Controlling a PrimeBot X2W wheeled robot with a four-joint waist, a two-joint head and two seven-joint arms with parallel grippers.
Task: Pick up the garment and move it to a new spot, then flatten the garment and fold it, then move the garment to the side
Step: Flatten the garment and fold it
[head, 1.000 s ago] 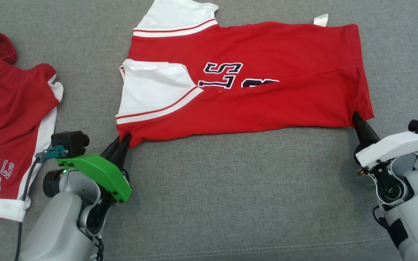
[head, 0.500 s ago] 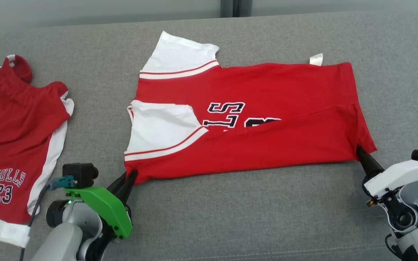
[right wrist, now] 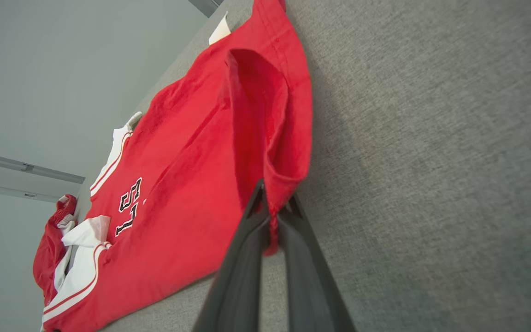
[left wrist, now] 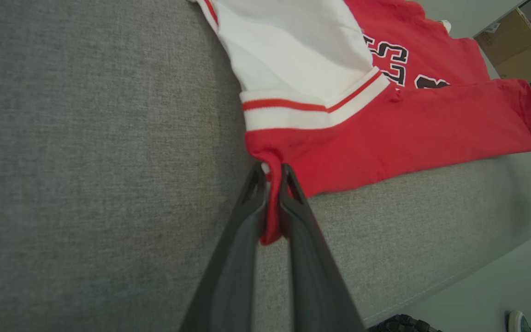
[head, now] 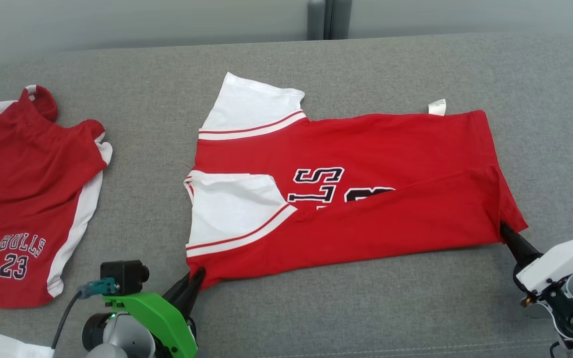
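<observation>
Red and white garment (head: 366, 164) laid flat across the middle of the grey fabric bench (head: 316, 308), long side running left to right; near long edge folded over onto itself, black lettering partly tucked under the fold; white sleeves at the left end, small white label (head: 437, 106) poking out at the far edge toward the right; left pincer (head: 198, 275) clamped together on the near left corner, red hem pinched between the two dark fingers (left wrist: 242, 230) in the left wrist view; right pincer (head: 504, 229) clamped together on the near right corner, cloth bunched into a raised loop just beyond the tips in the right wrist view; red shorts (head: 18, 199) printed BULLS 23 lying well apart at the left end of the bench.
</observation>
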